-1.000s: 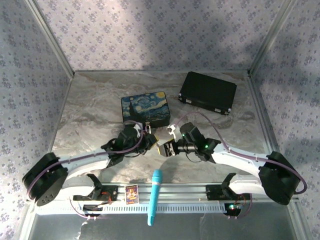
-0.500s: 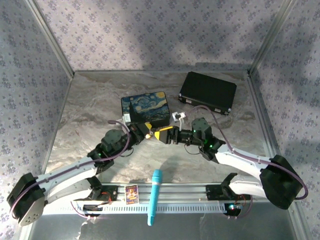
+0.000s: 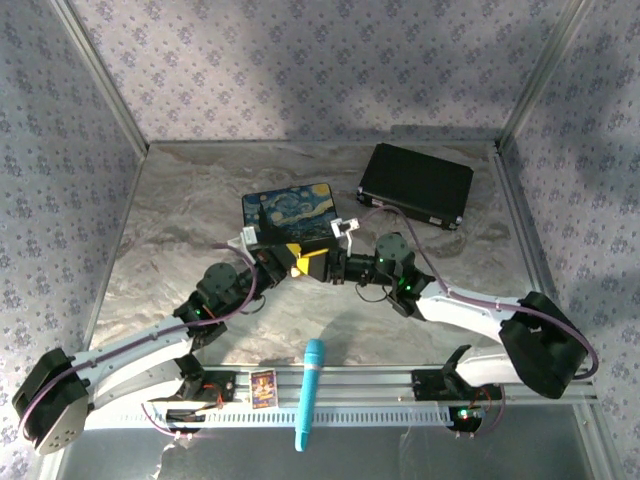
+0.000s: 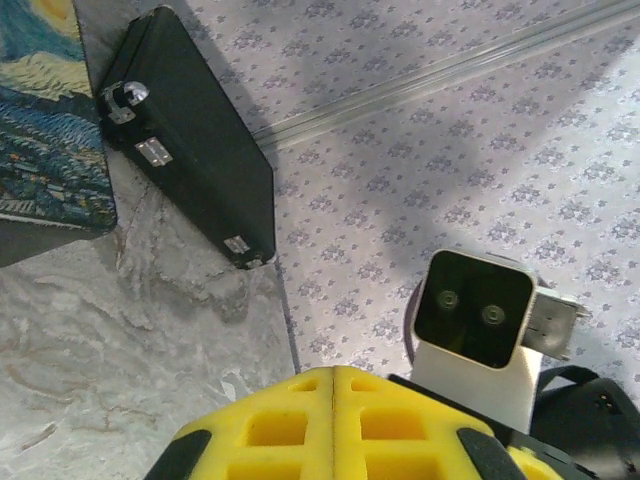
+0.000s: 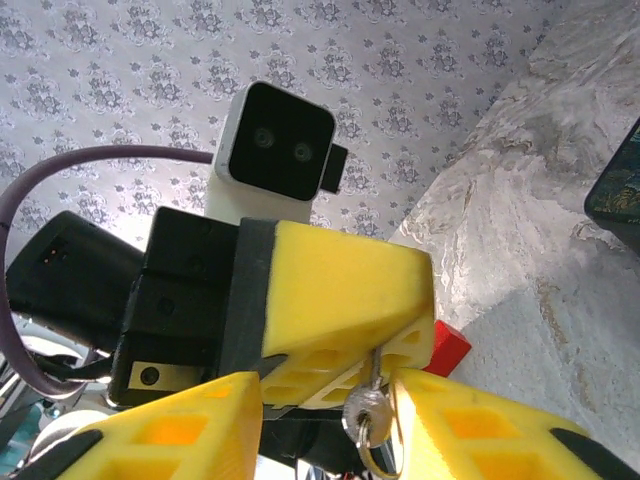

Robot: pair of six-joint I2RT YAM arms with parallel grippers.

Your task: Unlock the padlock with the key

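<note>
Key (image 5: 363,407) tip (probably) inside left pincer (image 4: 333,410)

**TABLE SURFACE AND CONTENTS**

The table (image 3: 180,200) has a grey marbled top. A starry-night painted tin (image 3: 290,212) lies flat near its centre. A black case (image 3: 416,184) lies flat toward the far right corner, apart from the tin. A red piece shows beside the left pincer. A teal cylindrical object (image 3: 310,392) lies across the metal rail (image 3: 370,400) at the near edge.

Top: high, from near side, looking down. Wrists: close, facing each other. Black case (image 3: 416,186) in top, left wrist.
</note>
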